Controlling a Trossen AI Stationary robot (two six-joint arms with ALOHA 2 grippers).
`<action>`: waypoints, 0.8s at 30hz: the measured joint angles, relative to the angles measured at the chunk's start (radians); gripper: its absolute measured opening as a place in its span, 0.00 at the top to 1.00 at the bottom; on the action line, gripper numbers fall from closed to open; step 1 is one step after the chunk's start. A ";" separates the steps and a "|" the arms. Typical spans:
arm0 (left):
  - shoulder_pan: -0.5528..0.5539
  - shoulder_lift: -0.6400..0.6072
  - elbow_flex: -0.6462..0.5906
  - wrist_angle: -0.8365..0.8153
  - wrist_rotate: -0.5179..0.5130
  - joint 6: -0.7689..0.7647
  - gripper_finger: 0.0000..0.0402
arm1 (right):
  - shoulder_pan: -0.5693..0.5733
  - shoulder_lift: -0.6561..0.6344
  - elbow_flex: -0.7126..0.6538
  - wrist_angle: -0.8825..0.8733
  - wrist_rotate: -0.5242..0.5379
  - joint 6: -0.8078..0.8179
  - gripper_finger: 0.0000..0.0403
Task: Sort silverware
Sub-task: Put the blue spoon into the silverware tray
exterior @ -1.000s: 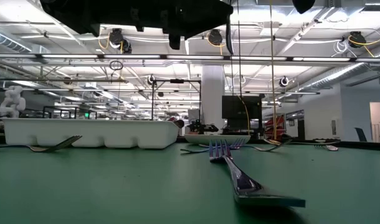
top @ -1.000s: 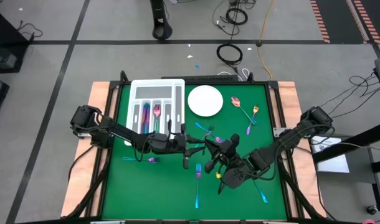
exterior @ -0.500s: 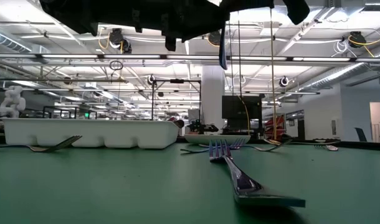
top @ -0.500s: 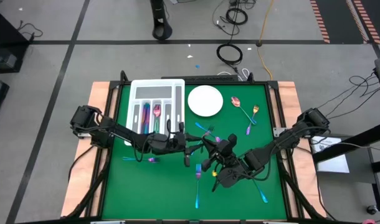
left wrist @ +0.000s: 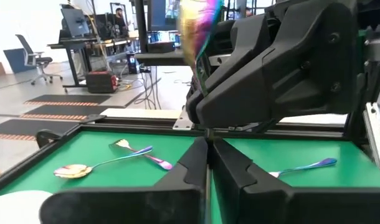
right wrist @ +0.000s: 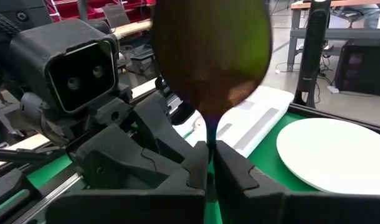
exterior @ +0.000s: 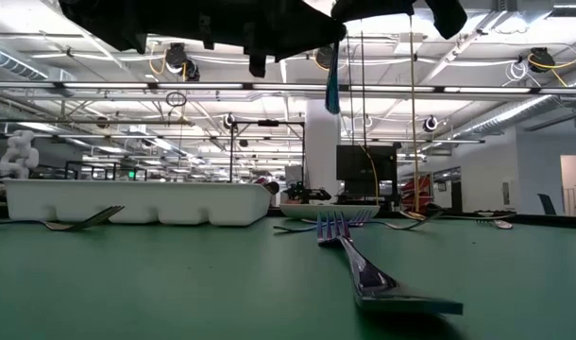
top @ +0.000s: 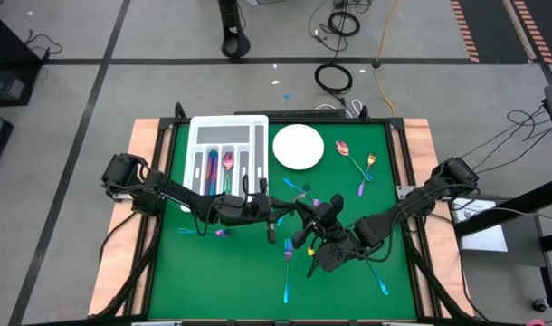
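My two grippers meet above the middle of the green table [top: 240, 272]. An iridescent spoon, its bowl [right wrist: 209, 56] close before the right wrist camera, is held between them, clear of the table. My right gripper [top: 305, 215] is shut on it, and my left gripper [top: 278, 215], reaching level from the table's left, is shut on it too. The spoon's bluish handle end [exterior: 333, 80] hangs below the grippers in the low view. More silverware lies loose on the table, such as a fork [exterior: 359, 264]. My left gripper pinches the spoon's thin handle [left wrist: 207, 134] between its two shut fingers, coming level from the table's left side. The spoon is clear of the table. My right gripper pinches the spoon's neck just under the bowl [right wrist: 209, 138] between its two fingers, from the table's right side. The bowl stands out past the fingertips.
A white divided tray [top: 196, 136] holding a few pieces stands at the far left, a round white plate [top: 299, 147] beside it. Loose pieces [top: 199, 231] lie at the far right [top: 342, 148], near my left arm and toward the near edge [top: 287, 288].
My left gripper has shut on the spoon's handle while staying in place. The spoon's handle end has come into the top of the low view and now hangs there.
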 joint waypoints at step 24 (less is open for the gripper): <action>0.019 -0.068 0.000 -0.096 -0.028 0.011 0.99 | 0.092 -0.054 0.000 -0.018 -0.064 -0.106 0.62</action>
